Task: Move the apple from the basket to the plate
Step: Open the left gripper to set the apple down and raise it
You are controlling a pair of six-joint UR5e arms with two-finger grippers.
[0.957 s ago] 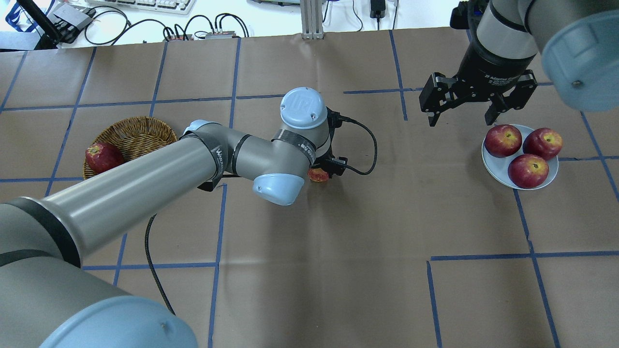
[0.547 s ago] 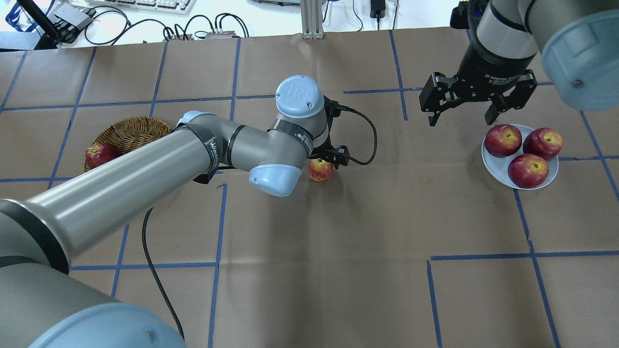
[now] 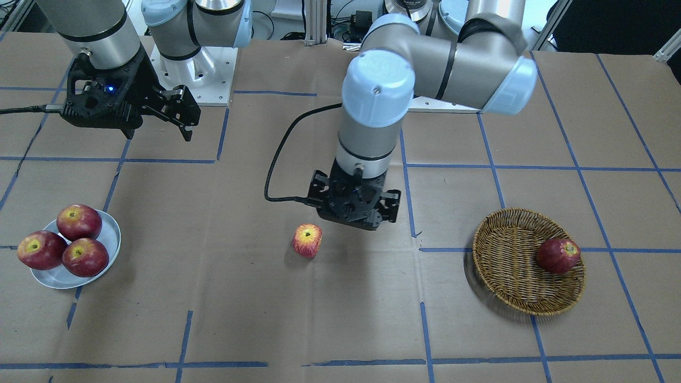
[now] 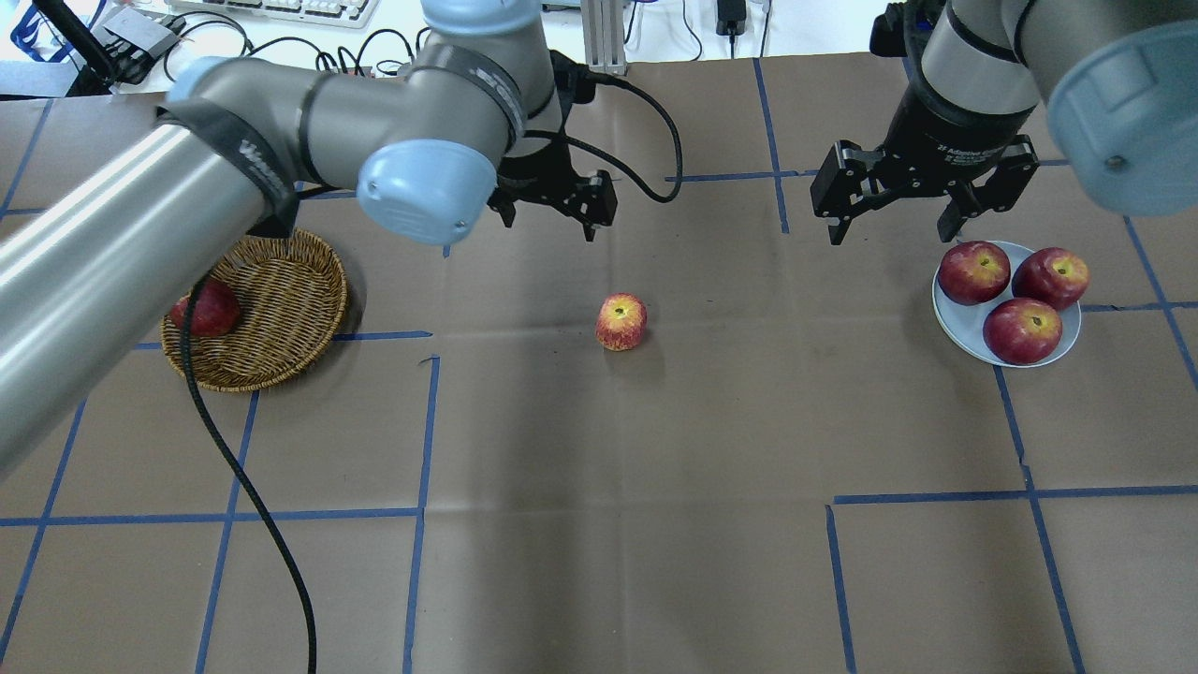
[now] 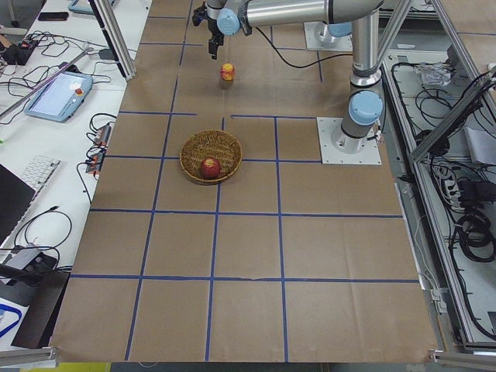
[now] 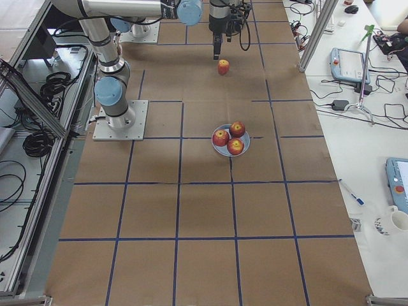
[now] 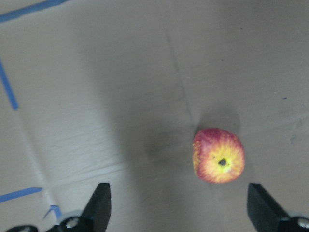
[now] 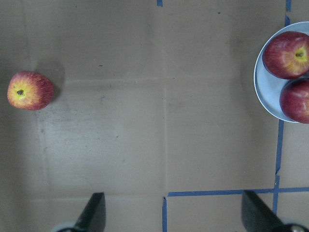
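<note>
View from over the robot's shoulders. Nearest, the apple (image 4: 620, 321) stands stem-up on the bare bench (image 4: 655, 562), out of the basket, not yet on the plate, and held by nothing. Level with it, the basket (image 4: 290, 309) lies well off at nine o'clock with one darker apple (image 4: 206, 307) inside. The plate (image 4: 956, 323) lies well off at three o'clock and carries three darker apples (image 4: 1022, 329).

Farther back hang both tools, each empty with its jaws spread wide. The left tool (image 4: 548, 225) is the nearer one to the apple, which sits at its five o'clock. The right tool (image 4: 890, 232) hovers just beside the plate's far rim, and the apple lies well apart from it, between its eight and nine o'clock. The right arm probably suits the remaining carry, since the plate is on its side.
</note>
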